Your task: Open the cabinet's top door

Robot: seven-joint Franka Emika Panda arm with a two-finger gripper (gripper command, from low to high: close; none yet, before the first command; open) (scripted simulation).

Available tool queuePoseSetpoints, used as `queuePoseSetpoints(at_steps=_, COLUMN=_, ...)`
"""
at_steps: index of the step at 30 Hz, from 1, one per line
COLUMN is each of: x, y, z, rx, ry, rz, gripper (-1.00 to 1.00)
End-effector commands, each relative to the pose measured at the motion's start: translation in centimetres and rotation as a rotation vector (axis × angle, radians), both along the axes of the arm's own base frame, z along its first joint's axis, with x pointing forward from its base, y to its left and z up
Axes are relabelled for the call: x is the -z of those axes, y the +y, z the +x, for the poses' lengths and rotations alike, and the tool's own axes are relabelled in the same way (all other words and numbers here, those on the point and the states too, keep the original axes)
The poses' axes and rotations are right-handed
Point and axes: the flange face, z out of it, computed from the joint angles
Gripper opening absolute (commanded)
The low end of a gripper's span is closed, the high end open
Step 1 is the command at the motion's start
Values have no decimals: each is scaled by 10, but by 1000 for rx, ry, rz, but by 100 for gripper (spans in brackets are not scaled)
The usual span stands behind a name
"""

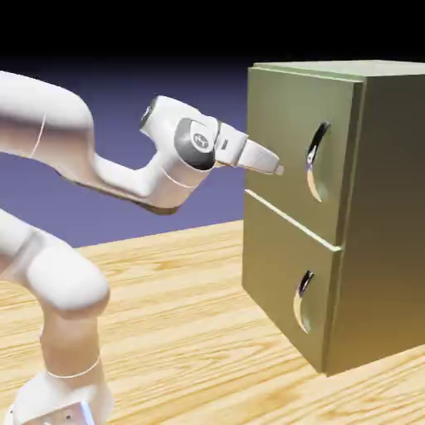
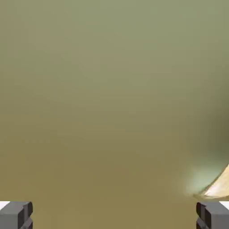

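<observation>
From the hand view it's basically a wall of flat olive-green panel, smooth and matte, with a pale shiny sliver of the handle (image 2: 219,185) creeping in at the lower right. The two grey fingertips (image 2: 15,214) sit way out at the bottom corners, so the jaws are spread wide with nothing between them.

In the exterior view the white arm (image 1: 50,274) is glossy and rounded, all fat tube segments, bending up from the lower left over a light wood-grain table (image 1: 183,332). The gripper (image 1: 278,170) points level at the cabinet (image 1: 386,207), near the top door (image 1: 290,141) but not touching it, a bit left of the handle.

The cabinet is a boxy olive-green block standing on the right side of the table. The top door is the upper, taller panel, shut flush, with a long curved silver handle (image 1: 315,162) like a mirrored crescent. The lower panel (image 1: 282,266) is shorter, with a smaller curved handle (image 1: 304,300). Behind it all is plain blue-violet backdrop.
</observation>
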Motion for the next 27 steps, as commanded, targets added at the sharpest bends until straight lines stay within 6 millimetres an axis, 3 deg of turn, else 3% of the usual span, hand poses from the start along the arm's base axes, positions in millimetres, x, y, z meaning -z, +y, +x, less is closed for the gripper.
queuePoseSetpoints(at_steps=1, x=-1, y=-1, z=-1, rx=1, ry=-13, rz=1, gripper=100)
queuePoseSetpoints(at_steps=14, x=0, y=-30, z=-10, rx=7, ry=-191, rz=29, gripper=100)
queuePoseSetpoints(at_steps=27, x=17, y=-71, z=-4, rx=-11, ry=-371, rz=93, gripper=100)
